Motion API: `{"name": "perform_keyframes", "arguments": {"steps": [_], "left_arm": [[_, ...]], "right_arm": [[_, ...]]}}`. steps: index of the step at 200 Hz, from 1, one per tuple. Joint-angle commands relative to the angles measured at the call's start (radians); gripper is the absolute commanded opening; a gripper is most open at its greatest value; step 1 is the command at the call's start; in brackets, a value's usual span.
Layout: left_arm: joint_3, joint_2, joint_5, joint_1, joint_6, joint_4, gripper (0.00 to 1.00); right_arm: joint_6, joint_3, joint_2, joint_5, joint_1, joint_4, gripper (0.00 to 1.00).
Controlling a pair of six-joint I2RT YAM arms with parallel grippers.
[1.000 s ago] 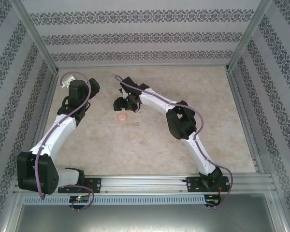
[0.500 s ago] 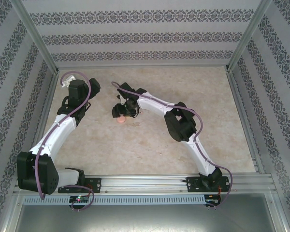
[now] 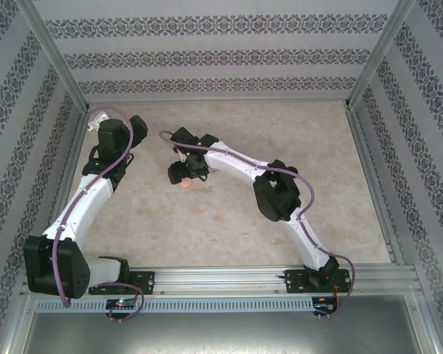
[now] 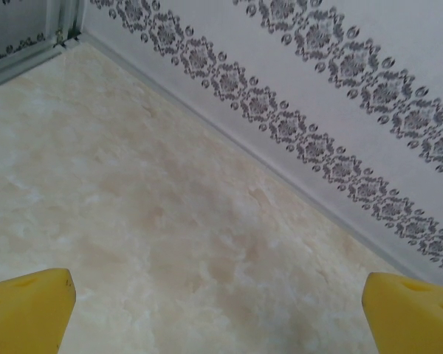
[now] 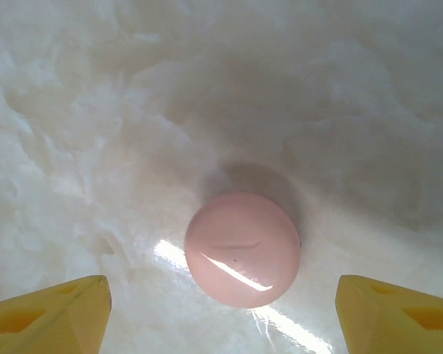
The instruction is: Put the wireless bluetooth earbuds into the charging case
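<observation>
Top external view: a pale, marbled counter (image 3: 229,214) sits inside white walls (image 3: 221,44) banded with dark floral pattern. Metal posts (image 3: 55,63) stand at the corners and a rail (image 3: 229,279) runs along the near edge. The right hand (image 3: 181,175) hangs over a round pink charging case (image 3: 186,183) left of the counter's middle. In the right wrist view the case is closed and glossy, lying just ahead of the widely spread yellow fingers (image 5: 52,313). The left hand (image 4: 218,313) is spread too, above bare counter near the left wall.
</observation>
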Motion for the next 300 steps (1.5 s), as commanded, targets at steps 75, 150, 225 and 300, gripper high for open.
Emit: {"name": "perform_keyframes", "arguments": {"steps": [75,150,225,300], "left_arm": [[0.051,-0.065,0.016,0.062,-0.004,-0.036,0.99],[0.033,-0.064,0.028,0.065,-0.019,-0.021,0.99],[0.019,-0.059,0.037,0.065,-0.035,-0.014,0.99],[0.001,-0.056,0.036,0.064,-0.100,-0.037,0.99]], "right_arm": [[-0.115,0.241,0.173,0.171,0.037,-0.187,0.81],[-0.126,0.287,0.235,0.186,0.042,-0.214,0.73],[-0.137,0.330,0.276,0.199,0.054,-0.237,0.70],[-0.079,0.337,0.292,0.231,0.069,-0.270,0.55]]}}
